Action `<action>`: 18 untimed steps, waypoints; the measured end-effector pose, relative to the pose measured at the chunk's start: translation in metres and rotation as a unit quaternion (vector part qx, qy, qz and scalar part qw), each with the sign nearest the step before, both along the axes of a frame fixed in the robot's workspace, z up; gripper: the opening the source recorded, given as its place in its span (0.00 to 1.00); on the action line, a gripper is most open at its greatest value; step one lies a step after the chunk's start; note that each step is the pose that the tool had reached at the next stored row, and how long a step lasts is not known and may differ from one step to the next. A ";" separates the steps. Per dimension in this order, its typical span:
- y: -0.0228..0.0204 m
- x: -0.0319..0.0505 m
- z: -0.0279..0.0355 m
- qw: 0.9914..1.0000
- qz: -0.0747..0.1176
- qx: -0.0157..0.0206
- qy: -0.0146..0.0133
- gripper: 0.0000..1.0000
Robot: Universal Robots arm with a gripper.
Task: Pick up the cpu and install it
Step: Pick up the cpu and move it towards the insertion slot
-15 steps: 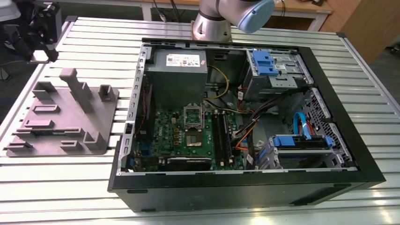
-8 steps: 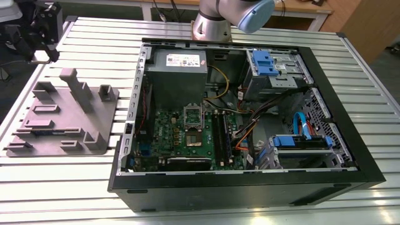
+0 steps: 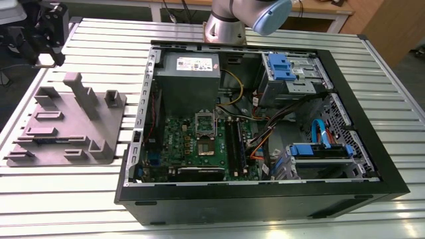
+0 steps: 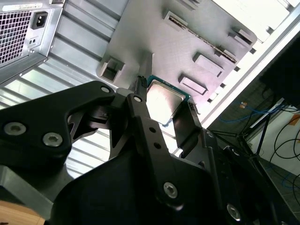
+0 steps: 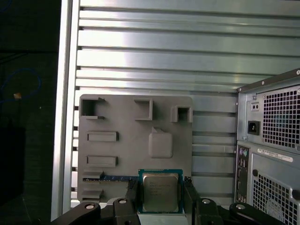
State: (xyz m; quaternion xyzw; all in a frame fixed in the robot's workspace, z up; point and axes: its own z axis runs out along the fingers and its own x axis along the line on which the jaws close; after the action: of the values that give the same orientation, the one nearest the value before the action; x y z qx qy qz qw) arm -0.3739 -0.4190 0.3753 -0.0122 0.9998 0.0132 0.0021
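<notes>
One claw (image 5: 161, 187) pinching the cpu (image 5: 161, 192), chip edges hidden behind fingers (image 4: 184, 123), fixture plate (image 5: 122, 150) beyond.

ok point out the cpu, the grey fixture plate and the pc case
cpu (image 5: 161, 192), first wrist view, middle of its metal lid
fixture plate (image 5: 131, 150), first wrist view, bare flat face
pc case (image 3: 265, 201), exterior view, black outer side wall
</notes>
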 end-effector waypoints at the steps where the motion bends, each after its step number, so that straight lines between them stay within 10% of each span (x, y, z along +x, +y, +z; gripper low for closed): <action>1: 0.0000 0.0004 0.0000 1.000 0.000 0.000 0.000 0.47; 18: 0.0000 0.0064 -0.0002 1.000 0.000 0.000 0.000 0.47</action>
State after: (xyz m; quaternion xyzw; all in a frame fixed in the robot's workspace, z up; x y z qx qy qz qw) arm -0.3676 -0.4190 0.3751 -0.0122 0.9998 0.0132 0.0021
